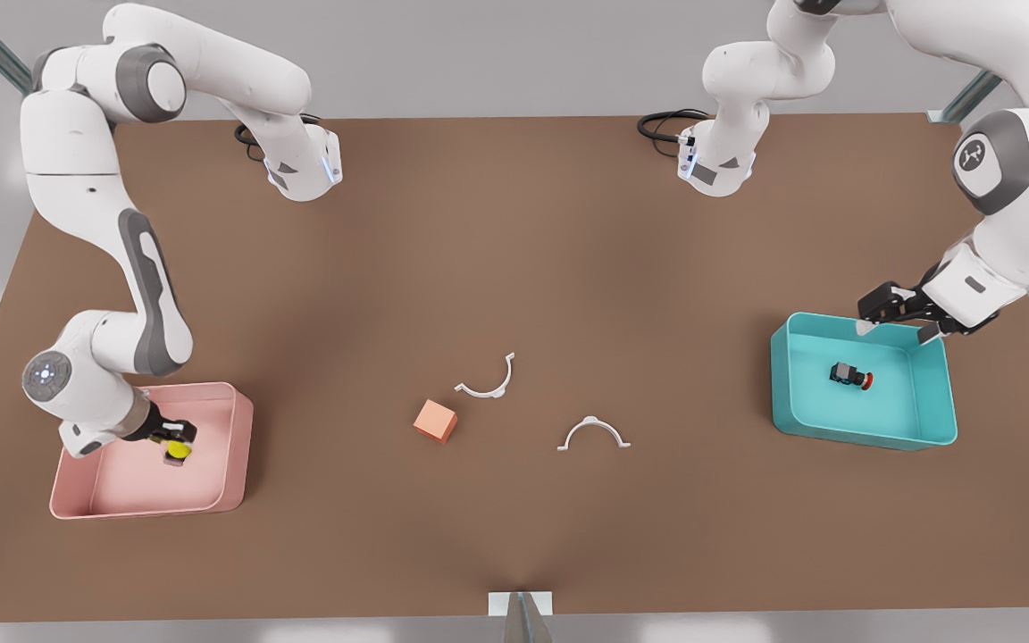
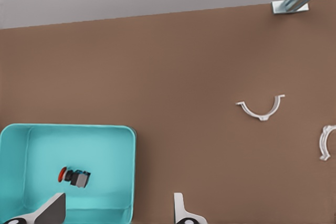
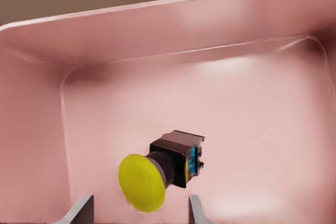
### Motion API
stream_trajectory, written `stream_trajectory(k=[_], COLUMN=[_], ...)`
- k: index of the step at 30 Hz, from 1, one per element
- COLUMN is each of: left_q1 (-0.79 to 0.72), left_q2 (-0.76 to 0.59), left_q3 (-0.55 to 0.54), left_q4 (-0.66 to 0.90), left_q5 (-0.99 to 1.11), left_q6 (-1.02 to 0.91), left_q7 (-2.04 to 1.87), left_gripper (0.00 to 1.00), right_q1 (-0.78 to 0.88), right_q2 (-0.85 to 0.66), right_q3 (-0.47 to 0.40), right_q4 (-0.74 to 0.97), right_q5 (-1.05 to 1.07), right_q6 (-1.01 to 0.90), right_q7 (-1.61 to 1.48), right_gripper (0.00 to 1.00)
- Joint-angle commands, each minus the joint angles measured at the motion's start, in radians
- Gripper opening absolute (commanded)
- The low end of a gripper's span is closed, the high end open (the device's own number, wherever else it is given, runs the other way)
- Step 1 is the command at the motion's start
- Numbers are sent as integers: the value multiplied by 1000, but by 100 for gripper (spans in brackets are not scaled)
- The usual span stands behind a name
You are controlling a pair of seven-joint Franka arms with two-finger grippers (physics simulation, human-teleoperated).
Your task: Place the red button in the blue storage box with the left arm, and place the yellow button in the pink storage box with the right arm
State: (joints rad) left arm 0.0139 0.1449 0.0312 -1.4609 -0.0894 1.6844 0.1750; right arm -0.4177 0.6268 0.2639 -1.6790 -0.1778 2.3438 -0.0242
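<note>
The red button (image 1: pixel 852 376) (image 2: pixel 74 176) lies on its side on the floor of the blue storage box (image 1: pixel 863 435) (image 2: pixel 132 145) at the front view's right. My left gripper (image 1: pixel 896 327) (image 2: pixel 119 198) hovers open over that box's far wall, apart from the red button. At the front view's left, the yellow button (image 1: pixel 178 450) (image 3: pixel 142 182) lies on its side inside the pink storage box (image 1: pixel 242 446) (image 3: pixel 157 30). My right gripper (image 1: pixel 175 438) (image 3: pixel 140 214) is low in the pink box, open. Its fingers (image 3: pixel 81 209) stand on either side of the yellow cap without touching it.
An orange cube (image 1: pixel 435 421) sits mid-table. Two white curved clips (image 1: pixel 486 379) (image 1: pixel 593 434) lie beside it, also in the left wrist view (image 2: pixel 261 108) (image 2: pixel 326 142). Black cables (image 1: pixel 662 125) lie at the arm bases at the back.
</note>
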Motion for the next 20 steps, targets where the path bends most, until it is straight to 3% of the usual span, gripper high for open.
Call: stream_trajectory(k=[1,4,6,9,11,13,16,17,19,20], left_q1=[0,0,0,0,0,0,0,0,0,0], left_q2=[-1,-1,-1,-1,-1,-1,-1,-1,-1,-1], left_q3=[-1,-1,-1,-1,-1,-1,-1,-1,-1,-1], left_q4=[1,1,1,1,1,1,2,1,2,2], left_q5=[0,0,0,0,0,0,0,0,0,0], left_q6=[-5,-5,-5,-5,-5,-5,-5,-5,-5,-5], left_q7=[-157,-155,-155,-155,-155,-155,-155,-155,-155,-155], left_gripper=[100,100,100,100,100,100,100,100,100,100], right_q1=[-3,11,17,114,162,111,94,129,408,427], right_q2=[4,-90,-108,-171,-291,-403,-461,-475,-556,-559], right_q3=[2,34,153,199,230,245,241,215,-125,-147], right_q4=[-1,18,272,564,491,309,226,219,133,133], right_q5=[0,0,-5,-8,-32,47,54,64,147,150], right_q6=[-40,-86,-424,-747,-834,-782,-748,-750,-736,-744], right_q7=[-539,-505,-297,-14,253,257,242,234,231,204], right_gripper=[100,100,100,100,100,100,100,100,100,100])
